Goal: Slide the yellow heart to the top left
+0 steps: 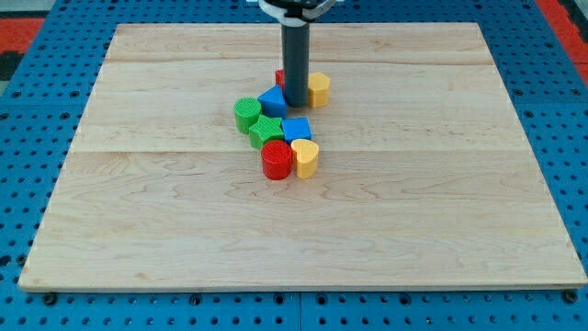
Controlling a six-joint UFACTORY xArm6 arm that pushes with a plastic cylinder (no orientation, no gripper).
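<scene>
The yellow heart (306, 157) lies just below the board's middle, touching the red cylinder (277, 159) on its left and the blue cube (296, 130) above it. My tip (295, 102) stands at the upper end of the cluster, between a blue triangular block (273, 101) on its left and a yellow block (319, 89) on its right. It is about two block widths above the yellow heart. A red block (279, 77) is mostly hidden behind the rod.
A green cylinder (247, 113) and a green star (265, 130) sit on the cluster's left side. The wooden board (138, 202) lies on a blue pegboard (28, 110), with red floor at the view's top corners.
</scene>
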